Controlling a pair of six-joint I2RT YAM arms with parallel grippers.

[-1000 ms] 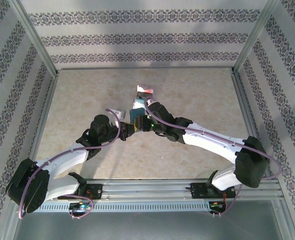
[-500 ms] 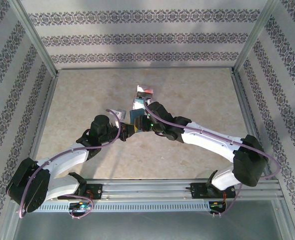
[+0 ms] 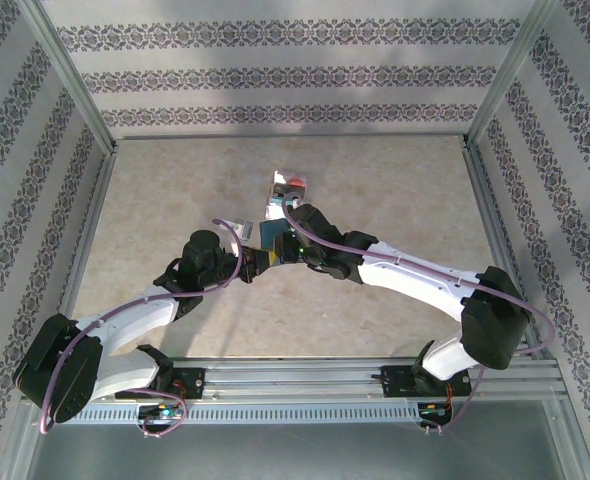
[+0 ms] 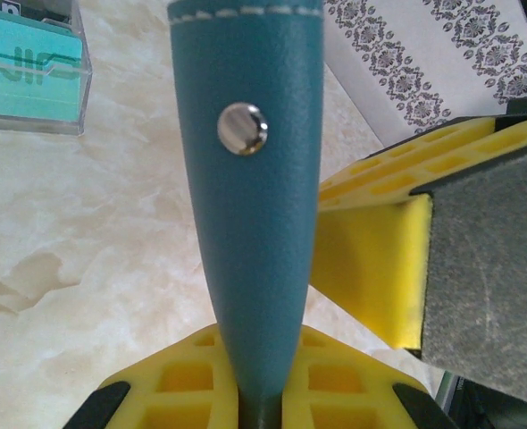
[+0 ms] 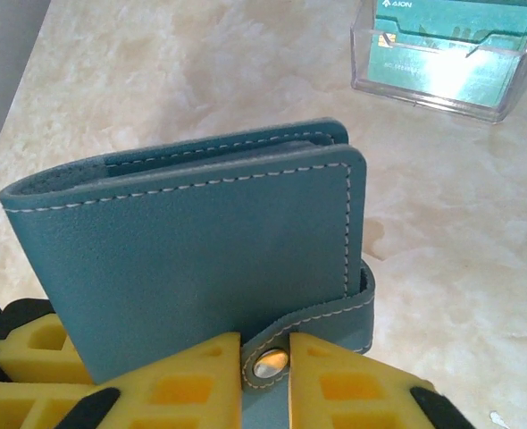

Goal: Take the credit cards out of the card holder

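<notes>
My left gripper point(image 4: 259, 380) is pressed together on the lower edge of the slate-blue stitched leather wallet, the card holder point(image 5: 192, 259). It holds the wallet upright above the pale marbled table point(image 5: 156, 71), near the middle of the workspace. My right gripper point(image 5: 265, 357) meets it from the right. Its yellow fingers point(image 5: 353, 384) are drawn close on the wallet's strap tab point(image 5: 326, 322), right at the silver snap point(image 5: 271, 362), and I read that as a pinch on the card holder. The wallet is folded closed and the strap looks fastened, so no credit cards show at its mouth. My worry is the snap: if it resists when I pull the tab, the soft leather could slide out of the left grip, which has only a narrow edge, and the wallet would drop. If the right fingers sit on the snap itself, they may press it shut rather than peel it open. A sudden pop could also swing the wallet into the clear plastic box point(image 5: 438, 67) of teal-green cards point(image 5: 442, 31) just beyond it on the far side and tip it over.
</notes>
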